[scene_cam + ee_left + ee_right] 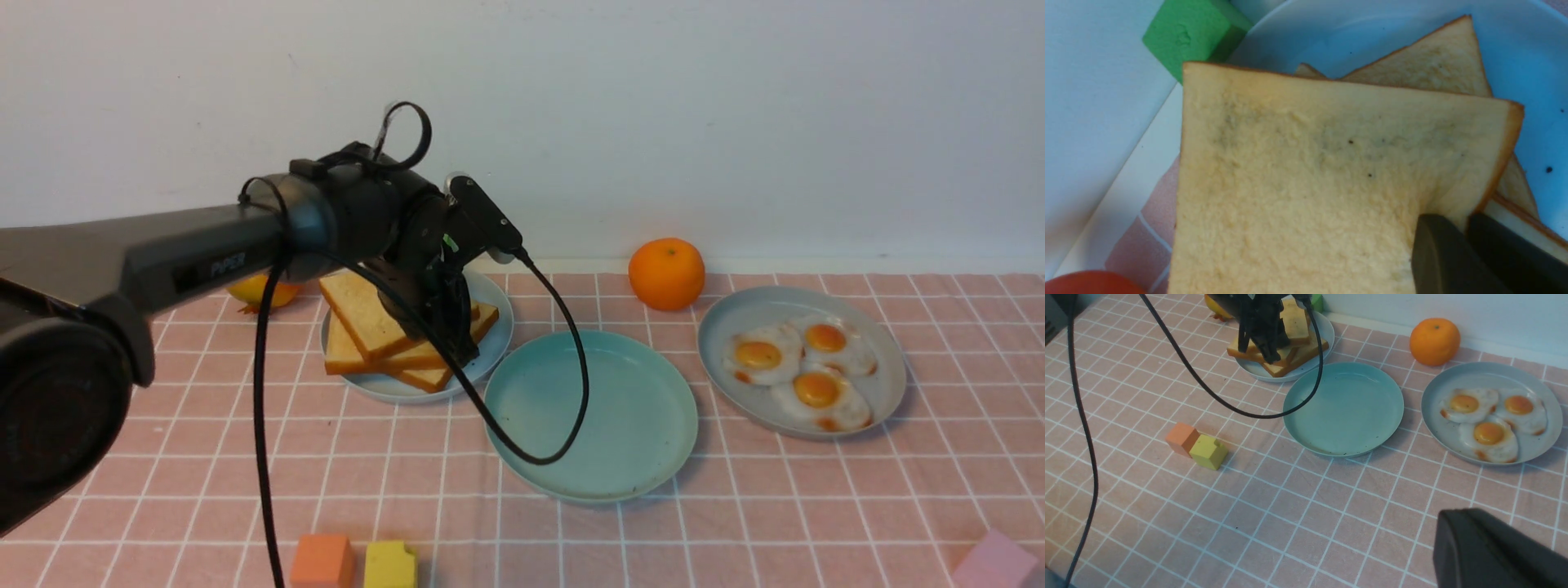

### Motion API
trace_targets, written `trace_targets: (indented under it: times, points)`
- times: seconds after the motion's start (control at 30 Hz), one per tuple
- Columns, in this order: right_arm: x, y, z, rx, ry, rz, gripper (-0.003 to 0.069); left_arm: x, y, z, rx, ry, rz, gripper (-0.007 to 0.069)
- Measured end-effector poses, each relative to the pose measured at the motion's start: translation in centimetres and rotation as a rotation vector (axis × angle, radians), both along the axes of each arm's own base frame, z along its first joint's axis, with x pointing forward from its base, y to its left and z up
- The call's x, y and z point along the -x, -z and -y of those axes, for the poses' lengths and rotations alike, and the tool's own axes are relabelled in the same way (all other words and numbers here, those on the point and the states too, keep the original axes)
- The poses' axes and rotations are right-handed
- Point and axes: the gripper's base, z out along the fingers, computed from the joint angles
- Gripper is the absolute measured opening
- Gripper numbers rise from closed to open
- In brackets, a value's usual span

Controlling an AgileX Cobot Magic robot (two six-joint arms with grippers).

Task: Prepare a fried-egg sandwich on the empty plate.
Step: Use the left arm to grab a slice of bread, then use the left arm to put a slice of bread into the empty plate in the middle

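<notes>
- Reaching over the blue plate (371,387) at the rear left, your left gripper (459,347) points down into the stack of toast (424,359).
- Its jaws are nearly together and pinch the near edge of the top slice (363,314). In the left wrist view one finger (1437,253) lies on the slice's face and the other sits just past the crust.
- That slice is tilted, its gripped edge low and its far left side raised off the slices under it.
- A green block (1188,32) stands just beyond the blue plate, by the wall.
- Your empty plate (620,408) lies in the middle of the checked cloth (735,506), just right of the toast plate. It has nothing on it; only the arm's cable hangs over it.
- Three eggs (816,390) lie flat and side by side on the grey plate (886,351) further right, with an orange (666,273) behind the gap between the two plates.
- Your right gripper (1494,551) shows only as one dark part in its own wrist view, above bare cloth and well apart from the plates. It is nearly shut.
- An orange block (322,561) and a yellow block (389,565) touch each other at the near edge.
</notes>
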Motion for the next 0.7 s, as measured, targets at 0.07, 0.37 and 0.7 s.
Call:
trace_targets:
  times: [0.07,0.37,0.7]
  points:
    - [0.1,0.0,-0.1,-0.011,-0.008,-0.005,0.0018,0.1,-0.5,0.0,0.004,0.000,0.010,0.0035]
    - [0.6,-0.1,0.1,-0.010,-0.020,0.019,0.0018,4.6,-9.0,2.2,0.145,0.051,0.078,0.0035]
    - [2.6,-0.3,1.0,-0.013,-0.032,0.098,0.0018,10.9,-4.1,11.2,0.088,0.422,-0.047,0.0035]
